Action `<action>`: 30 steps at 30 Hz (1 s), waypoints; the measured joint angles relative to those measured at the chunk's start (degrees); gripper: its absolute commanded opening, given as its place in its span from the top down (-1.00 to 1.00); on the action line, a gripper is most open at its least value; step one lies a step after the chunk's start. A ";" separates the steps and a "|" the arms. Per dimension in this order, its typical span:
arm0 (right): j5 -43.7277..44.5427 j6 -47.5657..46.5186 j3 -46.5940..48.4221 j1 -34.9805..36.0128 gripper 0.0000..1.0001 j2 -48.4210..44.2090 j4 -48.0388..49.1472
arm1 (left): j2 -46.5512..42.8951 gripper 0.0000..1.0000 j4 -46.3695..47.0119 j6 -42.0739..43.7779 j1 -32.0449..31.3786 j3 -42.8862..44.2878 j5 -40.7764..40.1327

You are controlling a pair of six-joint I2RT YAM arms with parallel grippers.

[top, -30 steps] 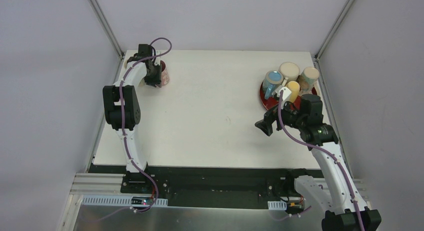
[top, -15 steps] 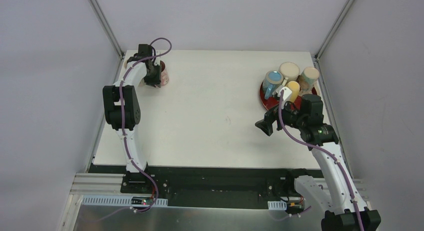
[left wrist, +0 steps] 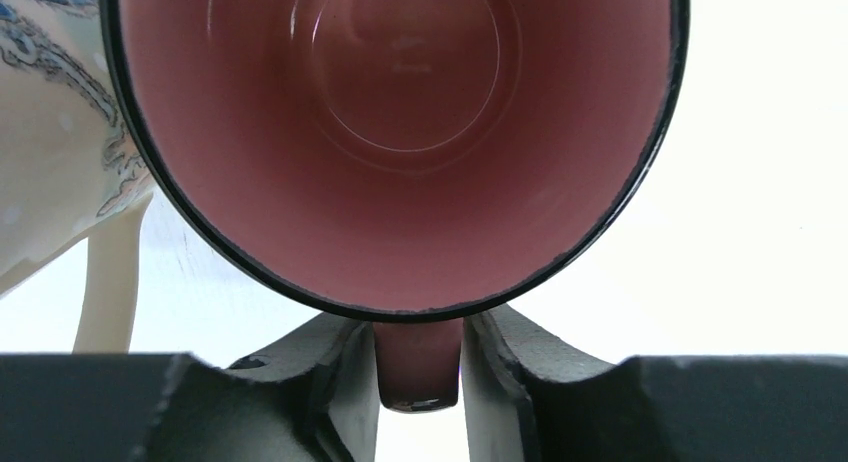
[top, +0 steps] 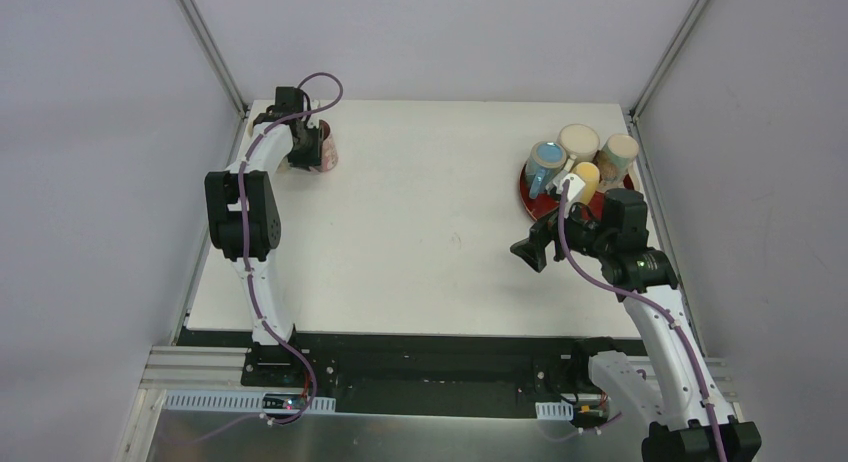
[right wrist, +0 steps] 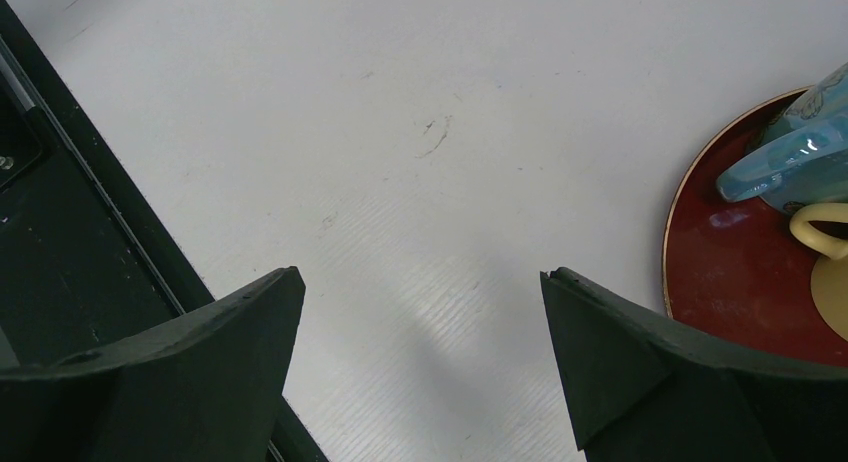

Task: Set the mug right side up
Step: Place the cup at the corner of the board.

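Note:
The mug (top: 327, 150) stands mouth up at the table's far left corner. In the left wrist view I look straight down into its pink inside (left wrist: 400, 132), ringed by a dark rim. Its pink handle (left wrist: 418, 367) sits between the fingers of my left gripper (left wrist: 420, 382), which hug it closely on both sides. From above, the left gripper (top: 312, 147) is right beside the mug. My right gripper (top: 528, 252) hovers wide open over bare table at the right, with nothing between its fingers (right wrist: 250, 322).
A red tray (top: 527, 197) at the far right carries a blue mug (top: 545, 162), two cream ones (top: 578, 140) and a yellow one (top: 586, 178). White ceramic with a blue pattern (left wrist: 50, 162) shows left of the mug's rim. The table's back edge and left rail are close by.

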 measured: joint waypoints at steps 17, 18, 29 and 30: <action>-0.44 0.17 -0.02 -0.31 -0.97 -0.02 -0.02 | -0.20 -0.83 0.44 0.31 0.00 0.00 -0.02; -0.46 0.17 -0.02 -0.31 -0.97 -0.02 -0.02 | -0.33 -0.89 0.42 0.31 0.00 0.00 0.00; -0.44 0.17 -0.02 -0.31 -0.97 -0.02 -0.02 | -6.27 -0.98 0.07 0.20 -0.07 -0.68 1.29; -0.44 0.17 0.00 -0.31 -0.97 -0.02 -0.02 | -7.39 -0.98 -0.02 0.22 -0.11 -1.27 1.70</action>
